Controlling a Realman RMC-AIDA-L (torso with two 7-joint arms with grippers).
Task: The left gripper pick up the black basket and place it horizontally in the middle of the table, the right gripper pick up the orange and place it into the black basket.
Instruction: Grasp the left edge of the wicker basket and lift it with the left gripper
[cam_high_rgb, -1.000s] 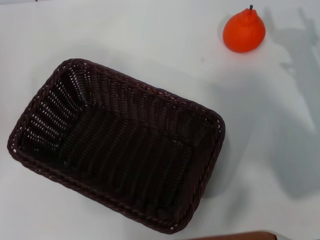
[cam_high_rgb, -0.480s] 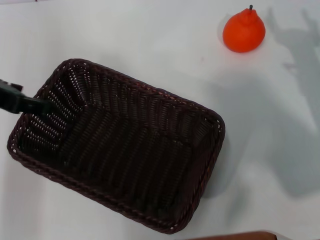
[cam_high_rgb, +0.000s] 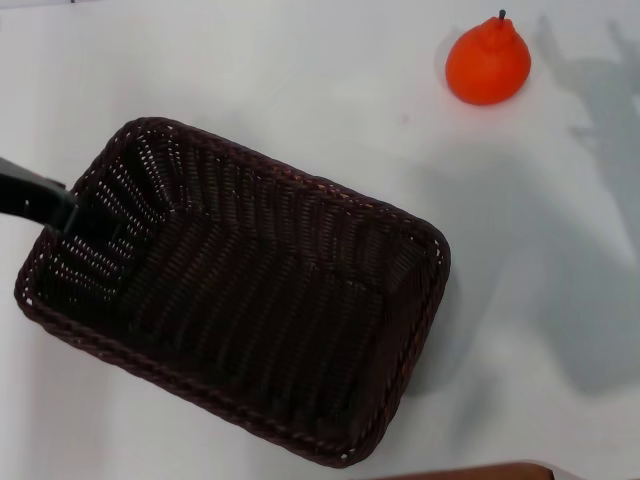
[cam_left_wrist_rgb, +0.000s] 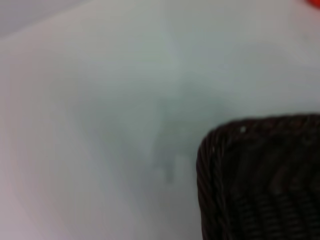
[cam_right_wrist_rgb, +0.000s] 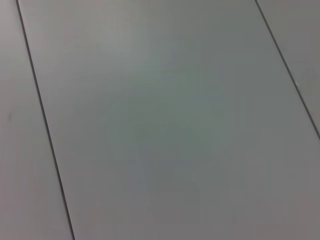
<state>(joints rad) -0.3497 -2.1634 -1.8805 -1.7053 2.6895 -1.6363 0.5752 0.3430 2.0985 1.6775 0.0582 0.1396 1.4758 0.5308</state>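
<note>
The black basket (cam_high_rgb: 240, 290) lies askew on the white table (cam_high_rgb: 300, 80), filling the middle and left of the head view. It is empty. My left gripper (cam_high_rgb: 50, 205) shows as one flat black finger at the basket's left short rim, its tip over the inner wall. The second finger is hidden. A basket corner (cam_left_wrist_rgb: 260, 175) shows in the left wrist view. The orange (cam_high_rgb: 487, 62) sits upright at the far right of the table, apart from the basket. My right gripper is out of view; only its shadow falls at the far right.
A brown edge (cam_high_rgb: 470, 472) shows at the bottom of the head view. The right wrist view shows only grey panels with dark seams (cam_right_wrist_rgb: 42, 120).
My left gripper has entered from the left and moved in to the basket's left rim. The basket and the orange have not moved.
</note>
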